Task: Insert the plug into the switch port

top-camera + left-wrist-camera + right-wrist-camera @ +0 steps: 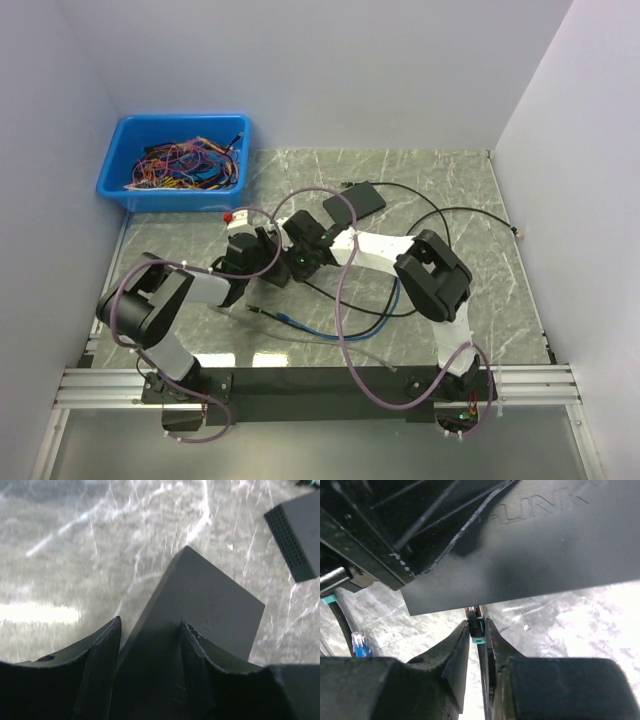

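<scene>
My left gripper (pixel 150 630) is shut on a dark grey switch box (pixel 210 600), one finger on each side of its near end. In the top view the left gripper (pixel 258 252) and right gripper (pixel 298 260) meet at the table's middle. My right gripper (pixel 477 630) is shut on a network plug with a teal boot (pixel 477 627). The plug's tip is right at the lower edge of the switch (pixel 535 545), which bears "-LINK" lettering. The port itself is hidden behind that edge, so I cannot tell whether the plug is seated.
A second black box (pixel 362 198) lies behind the grippers; it also shows in the left wrist view (pixel 297 535). A blue bin of wires (pixel 175 160) stands at the back left. A blue cable (pixel 330 325) and a black cable (pixel 440 215) lie on the marble table. A blue-booted plug (pixel 360 645) lies nearby.
</scene>
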{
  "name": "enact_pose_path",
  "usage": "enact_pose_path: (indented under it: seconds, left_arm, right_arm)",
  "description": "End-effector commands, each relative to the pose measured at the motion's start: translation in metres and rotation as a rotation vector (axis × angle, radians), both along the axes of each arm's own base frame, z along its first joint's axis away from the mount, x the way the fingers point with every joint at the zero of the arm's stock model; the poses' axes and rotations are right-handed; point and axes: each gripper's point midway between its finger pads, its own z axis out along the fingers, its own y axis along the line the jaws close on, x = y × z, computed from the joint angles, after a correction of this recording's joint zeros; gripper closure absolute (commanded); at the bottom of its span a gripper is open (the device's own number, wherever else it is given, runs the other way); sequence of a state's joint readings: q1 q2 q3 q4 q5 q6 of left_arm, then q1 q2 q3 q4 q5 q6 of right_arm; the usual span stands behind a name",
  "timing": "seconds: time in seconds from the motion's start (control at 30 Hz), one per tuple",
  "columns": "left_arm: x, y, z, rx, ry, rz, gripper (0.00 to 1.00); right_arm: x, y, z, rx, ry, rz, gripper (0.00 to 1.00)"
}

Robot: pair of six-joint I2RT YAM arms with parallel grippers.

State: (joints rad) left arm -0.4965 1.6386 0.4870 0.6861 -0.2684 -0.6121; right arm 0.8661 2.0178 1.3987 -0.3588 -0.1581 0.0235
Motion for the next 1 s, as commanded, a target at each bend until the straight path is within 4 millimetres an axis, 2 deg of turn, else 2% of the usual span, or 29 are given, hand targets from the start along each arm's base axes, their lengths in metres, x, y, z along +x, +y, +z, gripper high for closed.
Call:
enact_pose_path:
  seconds: [0.0,0.03,0.13,0.17,0.27,0.3,0.37,0.4,0.43,0.5,0.57,0.6,0.63,0.67,0.7,0.73,0.77,0.8,0.83,0.87,0.9,0.97]
  left_arm:
    - [-0.097,-0.04,-0.061,0.019,0.394,-0.246,0.46]
    - [-0.095,-0.038,-0.058,0.035,0.402,-0.231,0.46]
    - [-0.078,-0.03,-0.042,0.076,0.361,-0.155,0.46]
    - [-0.074,-0.021,-0.038,0.107,0.348,-0.112,0.46]
    - [-0.06,-0.016,-0.02,0.136,0.304,-0.068,0.44]
    - [-0.054,-0.012,-0.013,0.156,0.295,-0.043,0.43]
    - [-0.048,-0.008,-0.005,0.17,0.281,-0.021,0.42]
    - [-0.046,-0.005,-0.002,0.177,0.28,-0.008,0.41]
    - [-0.04,-0.004,0.005,0.182,0.262,0.0,0.36]
    - [-0.03,0.003,0.016,0.19,0.238,0.025,0.32]
    - [-0.021,0.009,0.025,0.189,0.216,0.043,0.31]
    - [-0.018,0.019,0.027,0.202,0.226,0.058,0.31]
    - [-0.018,0.022,0.029,0.201,0.229,0.06,0.31]
    - [-0.016,0.026,0.039,0.188,0.209,0.066,0.31]
    - [-0.015,0.036,0.042,0.182,0.203,0.081,0.31]
    - [-0.014,0.037,0.048,0.163,0.189,0.077,0.3]
    - [-0.015,0.041,0.062,0.134,0.152,0.082,0.29]
    - [-0.016,0.053,0.062,0.121,0.153,0.108,0.28]
    - [-0.018,0.057,0.066,0.106,0.142,0.114,0.28]
    - [-0.019,0.058,0.078,0.072,0.112,0.108,0.28]
    - [-0.023,0.068,0.076,0.064,0.115,0.127,0.28]
    - [-0.026,0.075,0.089,0.042,0.069,0.159,0.27]
  right_arm:
    - [0.053,0.081,0.13,0.494,-0.37,-0.012,0.75]
    - [0.051,0.078,0.135,0.498,-0.375,-0.015,0.74]
    - [0.043,0.066,0.134,0.486,-0.366,-0.028,0.66]
    - [0.04,0.064,0.134,0.487,-0.358,-0.029,0.63]
    - [0.026,0.054,0.137,0.49,-0.345,-0.028,0.58]
    - [0.022,0.048,0.132,0.476,-0.339,-0.03,0.55]
    - [0.016,0.041,0.139,0.473,-0.348,-0.033,0.53]
    - [0.012,0.037,0.135,0.461,-0.343,-0.037,0.52]
    - [0.01,0.033,0.141,0.467,-0.35,-0.044,0.51]
    - [0.002,0.024,0.136,0.447,-0.34,-0.054,0.51]
    - [-0.006,0.017,0.144,0.463,-0.345,-0.065,0.5]
    - [-0.016,0.013,0.135,0.45,-0.329,-0.058,0.5]
    - [-0.022,0.01,0.143,0.469,-0.335,-0.061,0.5]
    - [-0.028,0.008,0.142,0.468,-0.335,-0.056,0.5]
    - [-0.04,0.005,0.132,0.45,-0.325,-0.047,0.5]
    - [-0.047,0.005,0.137,0.469,-0.327,-0.044,0.5]
    - [-0.053,0.005,0.135,0.47,-0.319,-0.039,0.5]
    - [-0.059,0.003,0.129,0.464,-0.306,-0.035,0.5]
    - [-0.067,0.007,0.132,0.487,-0.298,-0.029,0.5]
    - [-0.071,0.007,0.131,0.497,-0.289,-0.025,0.51]
    - [-0.075,0.007,0.127,0.497,-0.278,-0.021,0.51]
    - [-0.068,0.005,0.124,0.492,-0.283,-0.079,0.51]
